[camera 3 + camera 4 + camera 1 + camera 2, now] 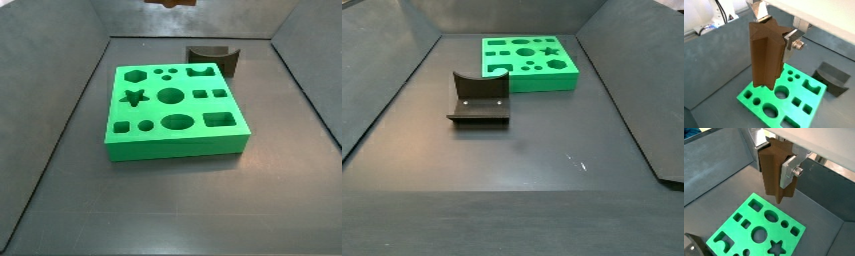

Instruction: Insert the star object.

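Observation:
My gripper (774,30) is shut on the star object (767,55), a tall brown fluted peg held upright by its upper end, well above the green block (757,97). A silver finger (787,172) presses its side in a wrist view, where the gripper (774,159) holds the peg (773,175) above the floor beside the green block (734,228). The star-shaped hole (777,247) is open. In a side view only the peg's lower tip (171,3) shows, above the block (174,140) and its star hole (132,97).
The green block (543,78) has several other shaped holes. The dark fixture with a curved notch (478,100) stands on the floor beside the block, also in a side view (211,58) and a wrist view (832,77). Grey walls surround the floor.

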### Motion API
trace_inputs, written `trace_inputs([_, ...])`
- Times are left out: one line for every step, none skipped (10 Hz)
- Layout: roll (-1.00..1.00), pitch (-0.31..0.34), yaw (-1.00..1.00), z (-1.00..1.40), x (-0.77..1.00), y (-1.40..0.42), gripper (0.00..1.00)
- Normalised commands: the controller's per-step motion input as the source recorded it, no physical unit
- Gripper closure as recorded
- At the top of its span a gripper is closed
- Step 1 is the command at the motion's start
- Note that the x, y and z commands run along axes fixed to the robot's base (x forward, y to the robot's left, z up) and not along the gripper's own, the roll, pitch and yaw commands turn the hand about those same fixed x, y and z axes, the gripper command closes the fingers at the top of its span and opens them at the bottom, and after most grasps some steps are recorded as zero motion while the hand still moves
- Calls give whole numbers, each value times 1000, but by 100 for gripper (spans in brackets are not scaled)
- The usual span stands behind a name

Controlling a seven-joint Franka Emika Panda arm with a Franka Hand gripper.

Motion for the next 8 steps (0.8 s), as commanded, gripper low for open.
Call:
trace_inputs([14, -46, 111, -1000, -489, 229, 100])
trace_inputs([10, -33, 0, -1000, -300, 283, 100])
trace_inputs([10, -4, 0, -1000, -174, 326, 100])
trace_inputs([9, 0, 0, -1000, -151, 340, 100])
trace_inputs([9, 0, 0, -1000, -131, 329, 100])
trace_inputs([10, 0, 0, -1000, -3, 277, 100])
trace_inputs([0, 0, -6, -1000, 0, 226, 100])
trace_inputs([0, -6, 0, -1000, 0, 203, 100])
